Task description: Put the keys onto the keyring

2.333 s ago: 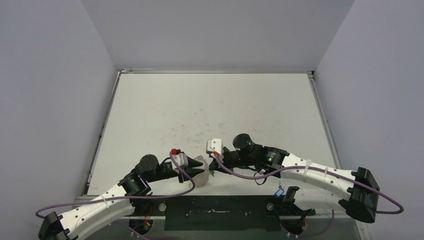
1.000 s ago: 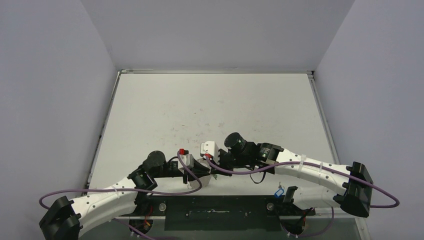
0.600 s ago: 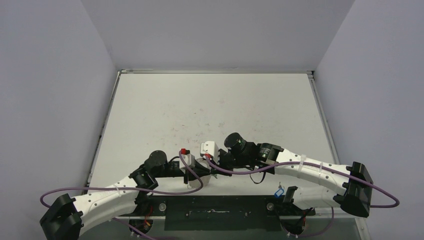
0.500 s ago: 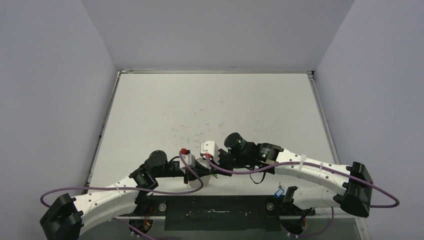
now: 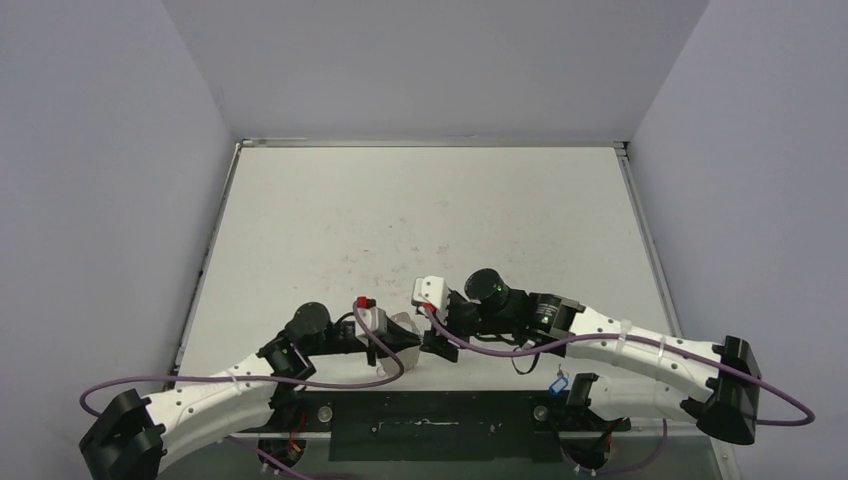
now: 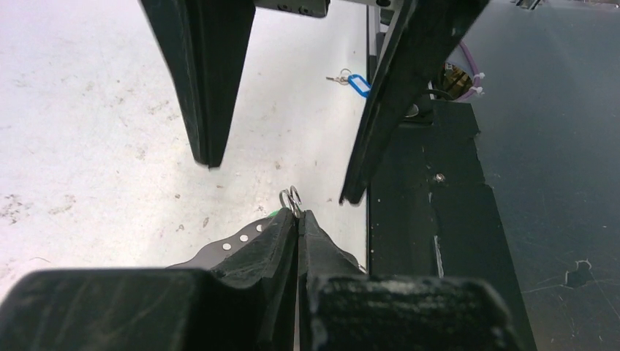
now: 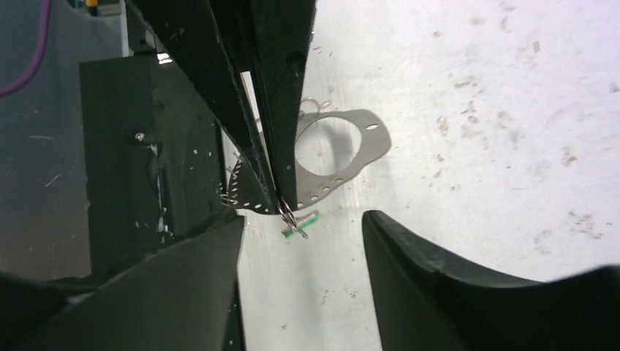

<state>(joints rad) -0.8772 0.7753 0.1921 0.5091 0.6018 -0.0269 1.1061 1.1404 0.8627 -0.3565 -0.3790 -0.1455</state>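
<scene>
Left gripper (image 6: 298, 216) clamped the tiny green-tagged key (image 7: 301, 224), lower centre; right gripper (image 6: 276, 183) fingers stood apart; I judged the clamp must hold steady

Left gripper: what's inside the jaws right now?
Shut left gripper pinches a small wire loop; the green key dangles from it. Whether the keyring edge is clamped too is hidden by the fingers.

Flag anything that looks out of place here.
The blue-tagged key lies off by itself at the near edge of the table beside the black base plate, well away from the left gripper, whose shut jaws pinch the green-tagged key's small ring. Nothing looks spilled or broken.
</scene>
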